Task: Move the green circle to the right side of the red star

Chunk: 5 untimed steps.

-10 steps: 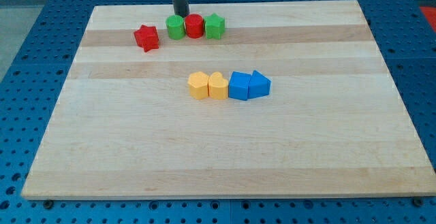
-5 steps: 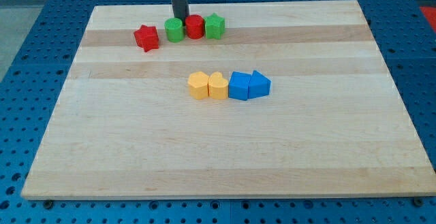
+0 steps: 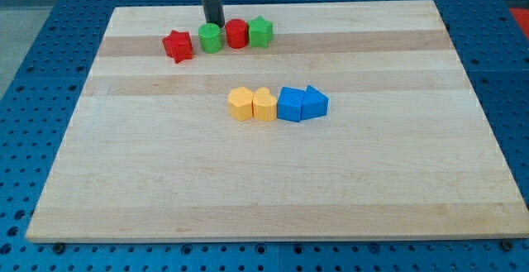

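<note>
The green circle (image 3: 210,38) sits near the view's top of the wooden board (image 3: 273,181), just right of the red star (image 3: 177,45), with a small gap between them. My tip (image 3: 213,23) stands right behind the green circle, at its top edge, touching or nearly touching it. A red circle (image 3: 236,34) lies just off the green circle's right side, and a green star (image 3: 260,31) lies right of the red circle.
In the board's middle is a row of blocks: a yellow hexagon (image 3: 240,105), a yellow heart (image 3: 264,105), a blue block (image 3: 290,104) and a second blue block (image 3: 313,102). Blue perforated table surrounds the board.
My tip has slid slightly to the view's left along the top of the row. The green circle has shifted a little left and down, toward the red star.
</note>
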{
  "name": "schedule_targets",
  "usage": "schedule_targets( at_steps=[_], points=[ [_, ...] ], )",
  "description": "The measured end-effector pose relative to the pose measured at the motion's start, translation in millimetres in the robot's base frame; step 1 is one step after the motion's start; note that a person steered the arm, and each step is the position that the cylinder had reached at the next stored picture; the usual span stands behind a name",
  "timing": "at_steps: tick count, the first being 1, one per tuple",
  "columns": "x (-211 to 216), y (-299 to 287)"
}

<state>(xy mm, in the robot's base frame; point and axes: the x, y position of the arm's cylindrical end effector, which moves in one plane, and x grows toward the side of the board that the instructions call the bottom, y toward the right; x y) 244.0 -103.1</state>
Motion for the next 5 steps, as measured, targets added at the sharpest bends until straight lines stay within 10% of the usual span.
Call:
schedule_targets(
  at_steps=[5],
  points=[
    [33.6,2.5]
  ],
)
